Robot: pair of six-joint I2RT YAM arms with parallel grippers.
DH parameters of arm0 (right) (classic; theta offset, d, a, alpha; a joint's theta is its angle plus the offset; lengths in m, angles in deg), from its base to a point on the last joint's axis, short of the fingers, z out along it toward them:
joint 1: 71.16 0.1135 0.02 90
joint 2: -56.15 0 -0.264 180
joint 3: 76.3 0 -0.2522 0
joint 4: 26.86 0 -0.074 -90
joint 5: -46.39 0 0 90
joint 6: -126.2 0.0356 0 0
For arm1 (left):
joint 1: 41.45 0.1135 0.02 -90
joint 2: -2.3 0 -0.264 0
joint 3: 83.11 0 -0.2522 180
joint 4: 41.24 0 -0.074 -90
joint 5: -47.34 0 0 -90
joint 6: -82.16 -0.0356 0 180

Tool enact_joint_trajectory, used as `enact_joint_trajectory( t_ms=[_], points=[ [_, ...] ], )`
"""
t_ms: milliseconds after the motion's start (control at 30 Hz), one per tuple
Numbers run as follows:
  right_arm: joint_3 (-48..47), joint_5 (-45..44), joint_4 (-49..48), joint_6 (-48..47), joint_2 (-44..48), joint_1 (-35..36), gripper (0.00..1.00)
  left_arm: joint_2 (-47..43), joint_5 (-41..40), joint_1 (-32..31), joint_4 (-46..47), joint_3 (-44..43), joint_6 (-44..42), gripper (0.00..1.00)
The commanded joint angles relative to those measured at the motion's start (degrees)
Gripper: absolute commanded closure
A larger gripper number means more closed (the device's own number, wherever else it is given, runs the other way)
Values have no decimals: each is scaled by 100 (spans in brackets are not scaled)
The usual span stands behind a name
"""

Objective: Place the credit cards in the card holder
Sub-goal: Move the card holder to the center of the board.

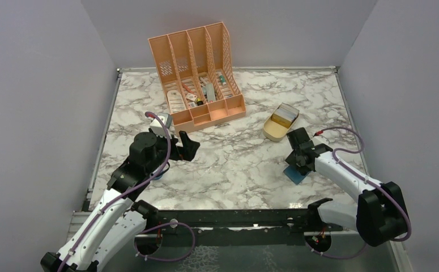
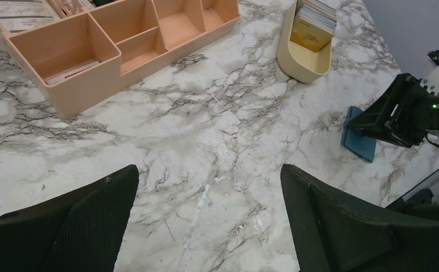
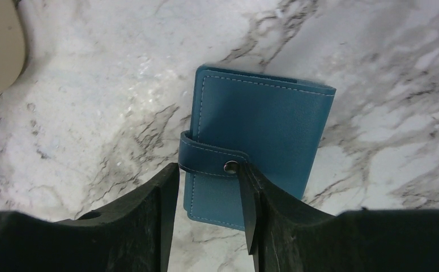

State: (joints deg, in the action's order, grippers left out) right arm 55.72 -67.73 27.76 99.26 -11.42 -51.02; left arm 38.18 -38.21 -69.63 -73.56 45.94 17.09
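Marble-look table (image 1: 234,170) with plain pale grey walls round it, nothing fancy.

Far left, the left arm comes up from its base at the near edge, bends at the elbow and reaches forward and a bit to the right. The left gripper (image 1: 187,145) hangs over bare table just short of the peach organizer (image 1: 211,113). Its fingers are spread about as wide as they go and there's nothing between them, just marble in the wrist view.

The organizer has tall slotted dividers at the back and low open boxes in front. A printed sheet is lying in one section, but it's way too small and blurry for me to read.

Right of that is the tan oval tray (image 1: 272,132) with the credit cards (image 1: 285,115) stacked in its far end, a yellow-orange one on top. No readable writing on them either.

Then the right arm: its white link slants up and to the left from the base, wrist tipped down at the table. The right gripper (image 3: 208,170) is partly spread over the far side of the card holder (image 3: 262,119), which lies flat and closed on the table, near the tray. One finger sits just off its edge, the other over the snap tab (image 3: 214,160). It doesn't look clamped, and I can't tell if it's touching. No logo on the leather.
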Motion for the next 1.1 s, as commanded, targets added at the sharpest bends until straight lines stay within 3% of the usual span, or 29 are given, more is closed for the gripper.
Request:
enact_joint_trajectory(
  t_ms=[0,233,567,867,1067],
  points=[
    [111,797,-699,-739,113,-20,56,-45,4,32,27,64,-58,1],
    [103,1973,-1238,-1754,-35,-19,57,28,70,30,61,65,-23,1],
    [740,3721,-2496,-2176,-53,226,60,262,609,32,63,21,-216,2],
    [338,3995,-2495,-2228,-428,840,60,614,1037,32,145,51,-71,7],
    [-147,3332,-1743,-2621,-160,841,62,959,1263,32,168,33,6,12]
  ],
)
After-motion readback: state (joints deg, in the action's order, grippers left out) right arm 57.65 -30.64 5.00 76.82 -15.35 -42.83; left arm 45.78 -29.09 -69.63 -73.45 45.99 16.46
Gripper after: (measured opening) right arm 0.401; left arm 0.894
